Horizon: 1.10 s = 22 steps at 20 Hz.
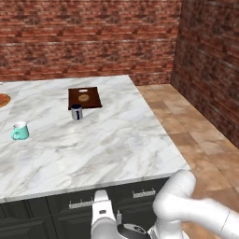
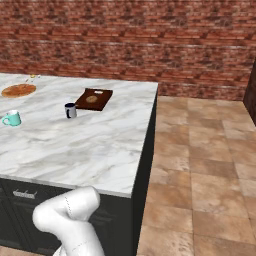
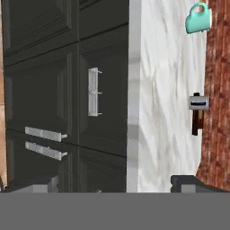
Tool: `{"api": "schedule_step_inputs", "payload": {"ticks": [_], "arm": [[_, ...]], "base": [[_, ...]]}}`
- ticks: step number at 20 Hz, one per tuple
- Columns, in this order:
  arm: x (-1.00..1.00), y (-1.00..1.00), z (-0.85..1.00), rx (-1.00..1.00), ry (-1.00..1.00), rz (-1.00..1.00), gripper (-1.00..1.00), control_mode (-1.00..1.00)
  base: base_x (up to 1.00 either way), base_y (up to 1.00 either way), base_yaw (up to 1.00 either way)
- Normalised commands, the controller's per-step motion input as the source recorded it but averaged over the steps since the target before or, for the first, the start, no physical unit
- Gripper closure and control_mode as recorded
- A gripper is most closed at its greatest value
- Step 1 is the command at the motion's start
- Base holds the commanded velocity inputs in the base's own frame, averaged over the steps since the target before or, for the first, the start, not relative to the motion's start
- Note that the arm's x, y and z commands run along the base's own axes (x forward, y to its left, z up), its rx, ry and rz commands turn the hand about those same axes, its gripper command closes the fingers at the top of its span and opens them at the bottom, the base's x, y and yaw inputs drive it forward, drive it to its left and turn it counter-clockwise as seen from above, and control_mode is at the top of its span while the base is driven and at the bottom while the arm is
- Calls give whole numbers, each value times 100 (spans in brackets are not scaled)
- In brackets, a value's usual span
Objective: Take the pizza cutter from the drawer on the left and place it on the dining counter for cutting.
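The dining counter [image 1: 116,149] [image 2: 100,150] [image 3: 166,112] is a white marble top on black cabinets. Under its front edge the drawer on the left [image 1: 79,201] [image 3: 101,92] is shut, with its short silver bar handle [image 1: 81,204] [image 3: 93,92] facing me. The pizza cutter is hidden. My gripper [image 3: 117,184] is open, and its two dark fingertips [image 3: 40,184] stand far apart with nothing between them. It points at the cabinet front, a short way off the drawer handle. The hand view is rolled, so the counter top lies to its right. My arm [image 1: 186,205] [image 2: 70,215] bends low in front of the cabinets.
On the counter stand a teal mug [image 1: 19,131] [image 2: 12,118] [image 3: 197,18], a silver cup [image 1: 76,112] [image 2: 70,110] [image 3: 197,103] and a brown wooden board [image 1: 84,98] [image 2: 93,98]. A second drawer handle [image 1: 143,193] lies further right. Cupboard door handles [image 3: 45,133] sit below. Tiled floor [image 2: 200,175] lies to the right.
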Motion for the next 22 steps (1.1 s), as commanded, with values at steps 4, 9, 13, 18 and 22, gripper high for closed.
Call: {"api": "schedule_step_inputs", "payload": {"ticks": [4,9,13,18,22], "arm": [[23,27,-42,-7,0,-1,-100,-100],[16,36,-36,-1,-1,-7,-100,-100],[13,32,-27,-1,-11,-6,-100,-100],[22,28,-16,-3,-11,-10,-100,-100],[29,20,-17,-3,-3,-9,-100,-100]], "base": [[0,0,0],[0,0,0],[0,0,0],[0,0,0],[0,0,0]]}}
